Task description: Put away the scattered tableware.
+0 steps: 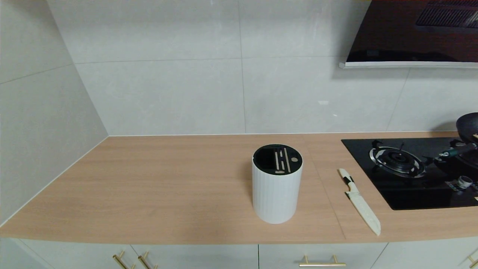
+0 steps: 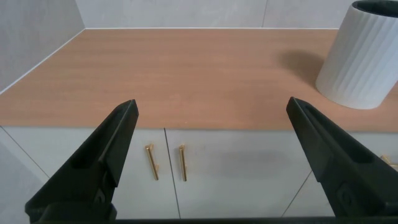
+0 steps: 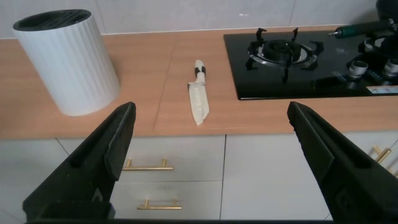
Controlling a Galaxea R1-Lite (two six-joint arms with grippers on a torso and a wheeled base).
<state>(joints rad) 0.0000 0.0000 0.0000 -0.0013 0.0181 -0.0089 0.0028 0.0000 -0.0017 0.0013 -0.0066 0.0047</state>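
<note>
A white ribbed cylindrical holder [image 1: 276, 185] with a black slotted top stands upright on the wooden counter [image 1: 168, 186]; it also shows as the holder [image 2: 364, 56] and the holder [image 3: 68, 59]. A white knife [image 1: 359, 201] with a black band on its handle lies flat to the holder's right, blade toward the counter's front edge; the knife [image 3: 199, 93] shows in the right wrist view too. My left gripper [image 2: 211, 155] is open, in front of the counter at cabinet height, left of the holder. My right gripper [image 3: 208, 158] is open, in front of the counter edge near the knife.
A black gas hob [image 1: 414, 168] with burners sits at the counter's right, with a dark pan [image 1: 468, 127] on it and a range hood [image 1: 414, 33] above. Tiled walls close the back and left. Cabinet doors with gold handles [image 1: 321, 263] lie below the counter.
</note>
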